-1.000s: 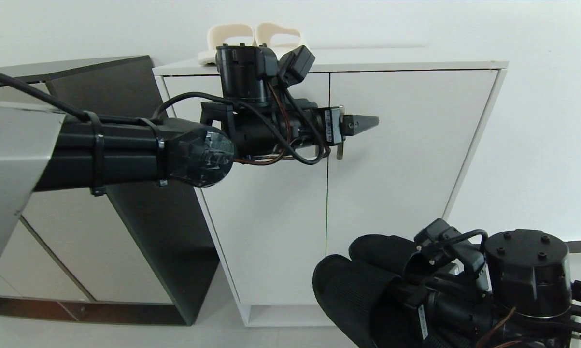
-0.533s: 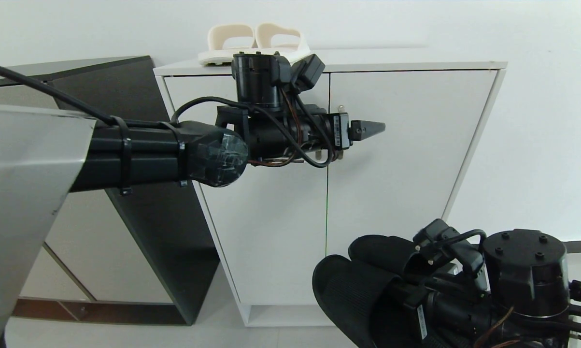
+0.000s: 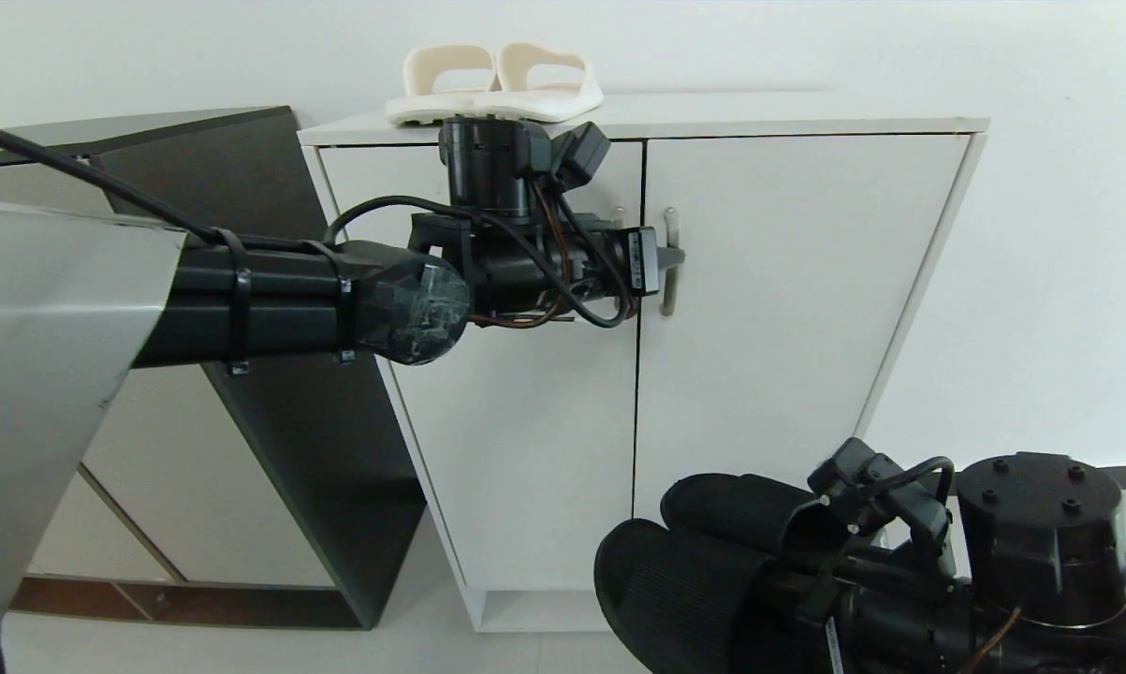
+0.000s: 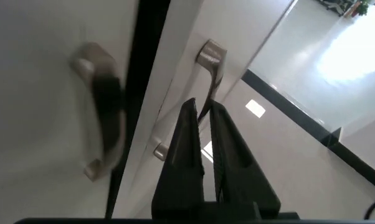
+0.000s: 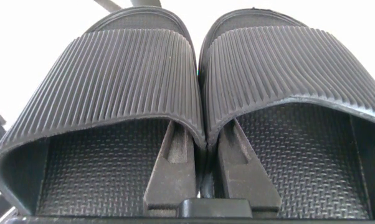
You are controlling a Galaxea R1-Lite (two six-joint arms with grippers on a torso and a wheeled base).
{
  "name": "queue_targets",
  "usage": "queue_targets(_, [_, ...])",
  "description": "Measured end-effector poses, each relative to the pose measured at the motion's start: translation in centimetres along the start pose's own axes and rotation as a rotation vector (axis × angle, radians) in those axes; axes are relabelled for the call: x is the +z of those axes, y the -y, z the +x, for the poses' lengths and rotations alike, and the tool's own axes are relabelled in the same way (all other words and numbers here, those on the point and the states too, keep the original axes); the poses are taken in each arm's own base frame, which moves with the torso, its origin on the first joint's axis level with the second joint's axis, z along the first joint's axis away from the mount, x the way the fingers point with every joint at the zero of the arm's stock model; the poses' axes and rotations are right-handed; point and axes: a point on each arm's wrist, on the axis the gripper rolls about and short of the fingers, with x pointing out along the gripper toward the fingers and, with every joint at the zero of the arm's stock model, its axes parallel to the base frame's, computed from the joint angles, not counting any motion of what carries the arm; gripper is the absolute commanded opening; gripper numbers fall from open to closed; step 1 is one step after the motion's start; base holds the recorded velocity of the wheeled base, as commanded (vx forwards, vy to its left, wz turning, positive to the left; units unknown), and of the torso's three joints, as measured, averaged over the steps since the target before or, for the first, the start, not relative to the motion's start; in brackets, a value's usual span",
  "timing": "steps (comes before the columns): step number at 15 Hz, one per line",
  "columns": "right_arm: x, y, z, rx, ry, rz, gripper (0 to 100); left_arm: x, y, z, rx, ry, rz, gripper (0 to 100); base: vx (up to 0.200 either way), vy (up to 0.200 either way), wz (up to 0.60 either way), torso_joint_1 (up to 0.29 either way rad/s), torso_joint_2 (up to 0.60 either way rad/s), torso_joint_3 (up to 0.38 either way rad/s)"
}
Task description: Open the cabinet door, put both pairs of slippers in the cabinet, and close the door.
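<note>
Two black slippers (image 5: 131, 81) sit clamped in right jaws; left jaws pinch one handle (image 4: 210, 55).

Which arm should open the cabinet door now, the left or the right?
Left. Its claw is already on the handle of the right door, so it probably only needs to pull. The right claw is shut on the black slippers, down low, away from the handle.
</note>
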Motion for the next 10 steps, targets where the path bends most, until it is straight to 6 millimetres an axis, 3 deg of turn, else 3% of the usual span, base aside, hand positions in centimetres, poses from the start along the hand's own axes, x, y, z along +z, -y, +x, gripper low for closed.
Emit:
queue_targets(5, [-0.7, -0.2, -0.7, 0.072, -0.019, -0.047, 0, -0.8, 3.5, -2.5, -0.069, -0.012, 0.008, 0, 0.0, 0.0, 0.0, 0.0, 0.0, 0.0])
queue_targets(10, [-1.1, -0.3, -2.1, 0.14, -0.013, -0.075, 0, -1.1, 5.5, -5.6, -0.092, -0.01, 0.013, 0, 0.0, 0.0, 0.0, 0.0, 0.0, 0.0])
